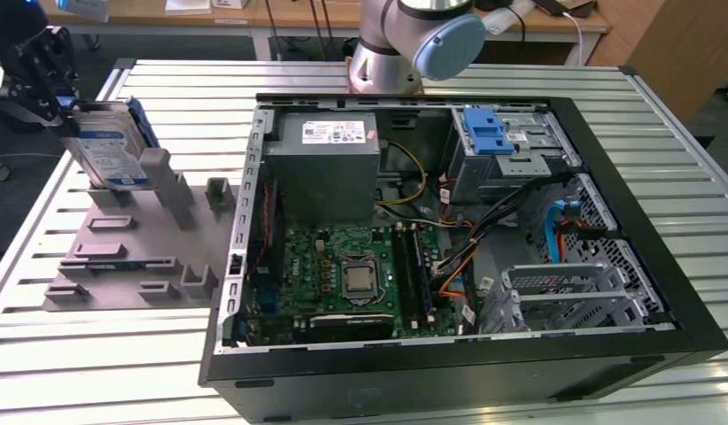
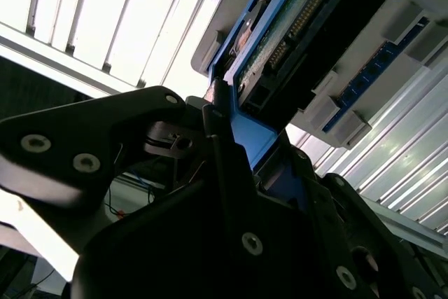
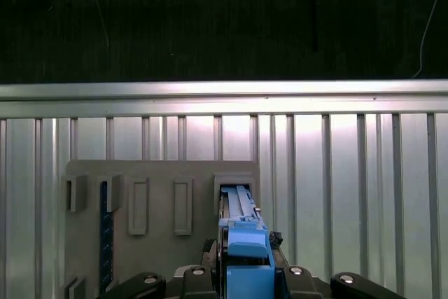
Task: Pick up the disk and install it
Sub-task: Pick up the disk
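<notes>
One gripper (image 1: 57,102), exterior view: clenched on disk (image 1: 110,150), which stands upright at grey rack (image 1: 140,257), on exterior view's left of open computer case (image 1: 459,363).
Second wrist view: fingers (image 2: 220,166) pinch blue bracket (image 2: 253,138).
First wrist view: disk edge in rack slot (image 3: 234,178).
Step judged: pick-up. Clearing slot calls for straight pull, no tilt.

The black tool (image 1: 59,104) clamps the silver blue-framed disk (image 1: 104,150), with grey upright posts (image 1: 155,177) of the grey plastic slotted holder (image 1: 127,266) just beside it. Bare slatted metal table (image 1: 187,97) lies open toward the black computer case (image 1: 459,376), where orange and yellow cables (image 1: 453,239) crowd the silver drive cage (image 1: 506,150).
</notes>
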Robot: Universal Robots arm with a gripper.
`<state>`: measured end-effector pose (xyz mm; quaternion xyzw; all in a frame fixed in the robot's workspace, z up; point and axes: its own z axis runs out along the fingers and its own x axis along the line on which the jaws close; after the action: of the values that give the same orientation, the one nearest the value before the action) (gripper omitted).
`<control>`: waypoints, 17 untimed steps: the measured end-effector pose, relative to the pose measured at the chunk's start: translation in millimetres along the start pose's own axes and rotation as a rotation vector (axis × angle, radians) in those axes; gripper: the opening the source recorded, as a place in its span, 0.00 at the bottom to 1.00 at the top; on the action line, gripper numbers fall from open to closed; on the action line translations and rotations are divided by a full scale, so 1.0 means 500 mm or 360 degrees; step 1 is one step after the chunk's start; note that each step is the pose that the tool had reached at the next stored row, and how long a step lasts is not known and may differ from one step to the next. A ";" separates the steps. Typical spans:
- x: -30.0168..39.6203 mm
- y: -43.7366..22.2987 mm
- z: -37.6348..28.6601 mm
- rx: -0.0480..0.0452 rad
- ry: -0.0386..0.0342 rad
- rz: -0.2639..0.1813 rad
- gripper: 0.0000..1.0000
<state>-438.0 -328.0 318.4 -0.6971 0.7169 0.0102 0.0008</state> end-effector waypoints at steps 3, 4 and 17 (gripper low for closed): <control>0.000 0.000 -0.004 0.0000 0.0000 0.0000 0.36; 0.000 0.000 -0.005 0.0000 0.0000 0.0000 0.36; 0.000 0.000 -0.019 0.0000 0.0000 0.0000 0.36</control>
<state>-438.0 -328.0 328.0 -0.6971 0.7169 0.0102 0.0008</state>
